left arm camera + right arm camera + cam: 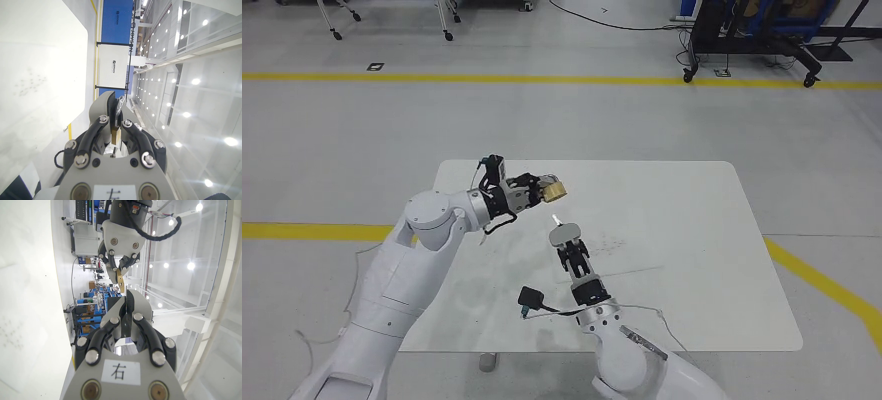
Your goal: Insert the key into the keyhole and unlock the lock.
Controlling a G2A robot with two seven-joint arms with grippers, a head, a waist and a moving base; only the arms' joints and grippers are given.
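Left arm comes in from the table's (692, 250) left side, elbow bent, forearm roughly level, wrist up off the surface. Left gripper (532, 191) has its fingers clamped on the lock (555, 188), and the brass body sticks out past the fingertips toward the other arm. Left wrist view shows brass pinched in the narrow gap between the two pads (105, 111).

Likely reason: the lock is held in the air like a fixture, exposed end free, so the key has a clear line in and the turn has something to push against.

Further right, the right arm rises from the near table edge with its forearm pointing away from the robot, straight at the lock. Right gripper (564, 238) is pinched tight on the key (556, 220), with the dark head squeezed between the pads (117, 311) and the blade poking forward. That grip on the head probably leaves the blade free and allows a wrist twist.

Key tip sits near the lock but apart from it, with a gap visible from above. Not yet inserted. Alignment looks close, though the exact offset cannot be told.
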